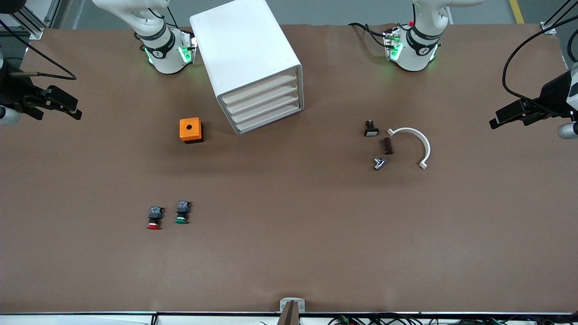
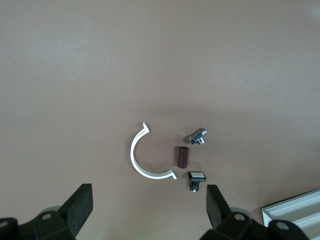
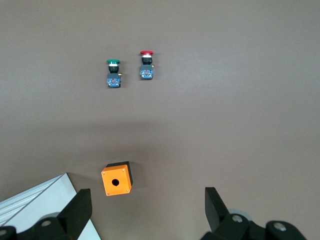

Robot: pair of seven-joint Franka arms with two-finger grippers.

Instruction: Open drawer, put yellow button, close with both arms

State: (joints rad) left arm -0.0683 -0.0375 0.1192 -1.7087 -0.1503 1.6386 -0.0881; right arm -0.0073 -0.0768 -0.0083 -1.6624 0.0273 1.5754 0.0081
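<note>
White and shut, the uppermost shallow drawer (image 1: 259, 88) of the boxy 4-drawer cabinet (image 1: 244, 49) fronts the camera, well apart from the spread, empty left gripper (image 2: 148, 199) and right gripper (image 3: 145, 200) waiting over opposite ends of the brown surface (image 1: 289, 253); the yellow button shows.

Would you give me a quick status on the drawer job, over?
Both grippers open: left gripper, right gripper, waiting at either end. Drawer shut. Yellow button in sight, also red switch, green switch.
</note>
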